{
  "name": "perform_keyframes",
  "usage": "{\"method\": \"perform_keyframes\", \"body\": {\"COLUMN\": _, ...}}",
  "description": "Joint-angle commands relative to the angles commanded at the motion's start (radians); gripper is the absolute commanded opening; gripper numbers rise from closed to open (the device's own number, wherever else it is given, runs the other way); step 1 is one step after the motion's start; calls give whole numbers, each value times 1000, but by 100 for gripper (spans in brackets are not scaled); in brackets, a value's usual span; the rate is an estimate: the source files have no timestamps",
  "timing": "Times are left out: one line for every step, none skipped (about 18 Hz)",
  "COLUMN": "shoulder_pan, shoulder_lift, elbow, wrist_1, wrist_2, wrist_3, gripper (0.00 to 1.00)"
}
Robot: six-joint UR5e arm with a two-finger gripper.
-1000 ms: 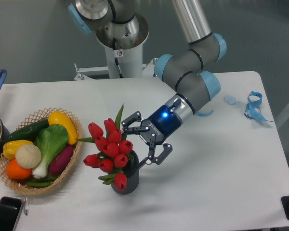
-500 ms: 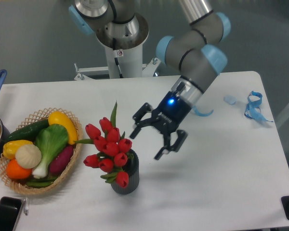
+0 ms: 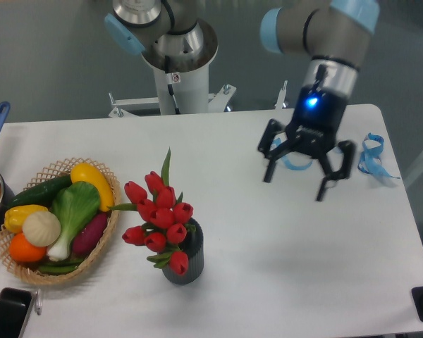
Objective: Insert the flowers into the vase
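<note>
Bare table point(image 3: 268, 239) lies beneath my claw point(image 3: 304, 182).
Flowers point(image 3: 158, 218) and basket point(image 3: 99, 246) crowd the left.

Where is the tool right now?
The tool hangs open above the table's right half, well right of the flowers in the vase.

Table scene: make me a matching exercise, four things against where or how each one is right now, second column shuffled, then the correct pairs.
Things:
1. flowers
2. claw
3. wicker basket
4. blue ribbon

Places or states:
A. open, raised above the table, holding nothing
B. near the table's right edge
C. standing in the vase
D. at the table's left, filled with vegetables

Pairs: 1-C, 2-A, 3-D, 4-B
</note>
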Motion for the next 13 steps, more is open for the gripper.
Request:
{"method": "perform_keyframes", "body": {"shoulder_pan": -3, "shoulder_lift": 3, "elbow": 14, "wrist_1": -12, "wrist_2": 28, "wrist_3": 2, "gripper": 100}}
{"method": "perform_keyframes", "body": {"shoulder_pan": -3, "shoulder_lift": 6, "elbow": 23, "wrist_1": -32, "wrist_2": 48, "wrist_3": 2, "gripper": 100}}
{"method": "perform_keyframes", "body": {"shoulder_pan": -3, "shoulder_lift": 9, "elbow": 34, "wrist_1": -57, "wrist_2": 74, "wrist_3": 3, "gripper": 100}}
{"method": "perform_keyframes", "body": {"shoulder_pan": -5, "shoulder_lift": 14, "elbow": 48, "wrist_1": -87, "wrist_2": 111, "wrist_3": 11, "gripper": 100}}
{"method": "perform_keyframes", "body": {"shoulder_pan": -6, "shoulder_lift": 17, "elbow": 57, "wrist_1": -113, "wrist_2": 143, "wrist_3": 14, "gripper": 100}}
{"method": "perform_keyframes", "body": {"shoulder_pan": -11, "shoulder_lift": 17, "elbow": 66, "wrist_1": -133, "wrist_2": 172, "wrist_3": 26, "gripper": 100}}
{"method": "perform_keyframes", "body": {"shoulder_pan": -23, "shoulder_lift": 21, "elbow": 75, "wrist_1": -167, "wrist_2": 210, "wrist_3": 70, "gripper": 100}}
{"method": "perform_keyframes", "body": {"shoulder_pan": -28, "shoulder_lift": 29, "elbow": 80, "wrist_1": -202, "wrist_2": 239, "wrist_3": 104, "gripper": 100}}
{"method": "perform_keyframes", "body": {"shoulder_pan": -29, "shoulder_lift": 43, "elbow": 75, "wrist_1": -250, "wrist_2": 264, "wrist_3": 142, "gripper": 100}}
{"method": "perform_keyframes", "body": {"shoulder_pan": -29, "shoulder_lift": 58, "elbow": 71, "wrist_1": -297, "wrist_2": 284, "wrist_3": 196, "gripper": 100}}
{"method": "perform_keyframes", "body": {"shoulder_pan": -26, "shoulder_lift": 70, "elbow": 71, "wrist_1": -343, "wrist_2": 301, "wrist_3": 268, "gripper": 100}}
{"method": "perform_keyframes", "body": {"shoulder_pan": -25, "shoulder_lift": 78, "elbow": 81, "wrist_1": -421, "wrist_2": 333, "wrist_3": 372, "gripper": 100}}
{"method": "perform_keyframes", "body": {"shoulder_pan": -20, "shoulder_lift": 86, "elbow": 87, "wrist_1": -466, "wrist_2": 359, "wrist_3": 427, "gripper": 100}}
